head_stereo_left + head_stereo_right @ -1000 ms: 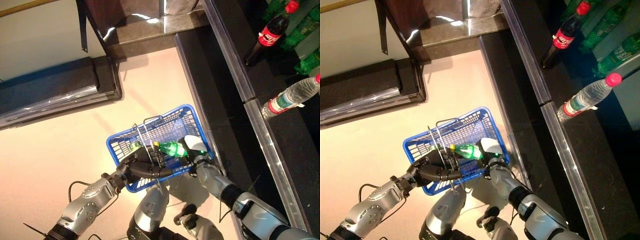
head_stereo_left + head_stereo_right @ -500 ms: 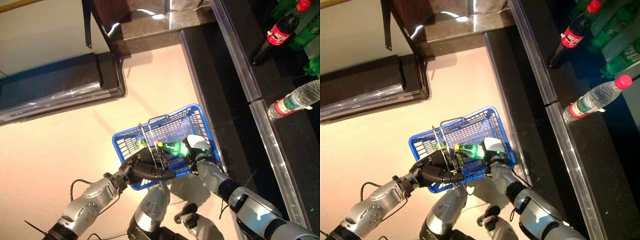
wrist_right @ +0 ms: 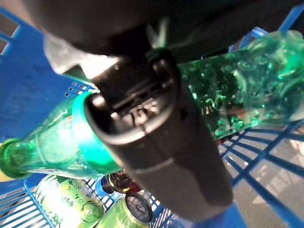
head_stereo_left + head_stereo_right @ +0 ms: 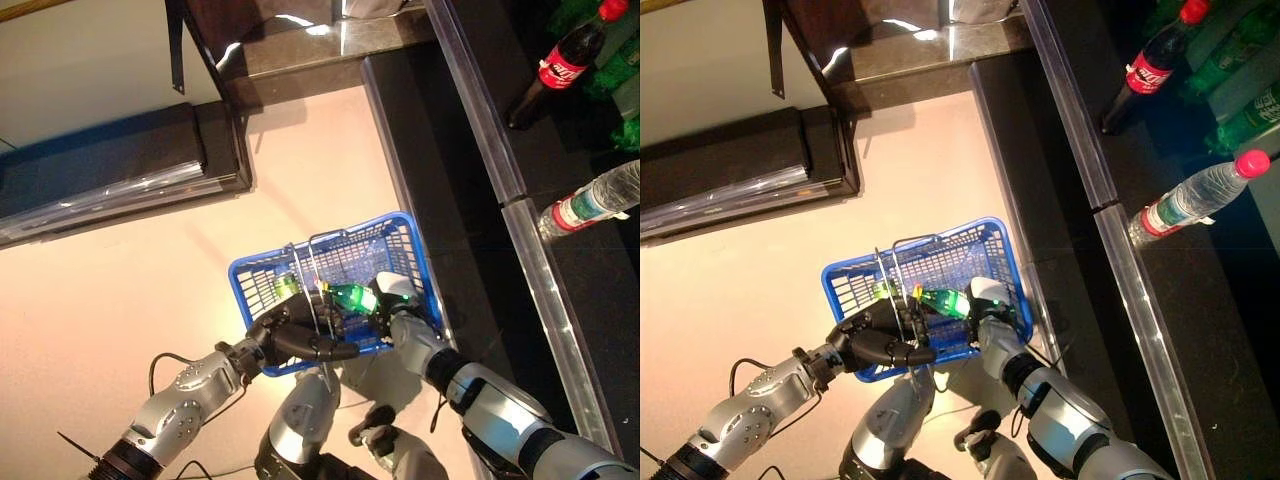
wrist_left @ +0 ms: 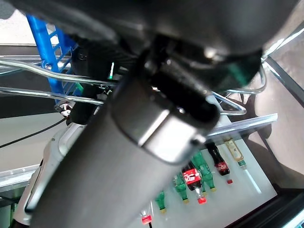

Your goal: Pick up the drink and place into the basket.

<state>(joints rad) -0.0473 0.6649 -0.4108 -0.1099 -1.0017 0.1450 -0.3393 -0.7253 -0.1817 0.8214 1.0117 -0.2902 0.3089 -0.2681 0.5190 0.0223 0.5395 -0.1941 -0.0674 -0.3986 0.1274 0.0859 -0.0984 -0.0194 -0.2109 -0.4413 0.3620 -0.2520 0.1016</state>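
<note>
I see my right hand (image 4: 392, 303) curled round the green bottle (image 4: 347, 297), which lies tilted over the blue basket (image 4: 868, 281), above the cans (image 3: 71, 206) inside it. My left hand (image 4: 292, 335) is closed on the wire handles (image 4: 308, 283), carrying the basket above the floor, beside the dark shelf (image 4: 447, 200).
</note>
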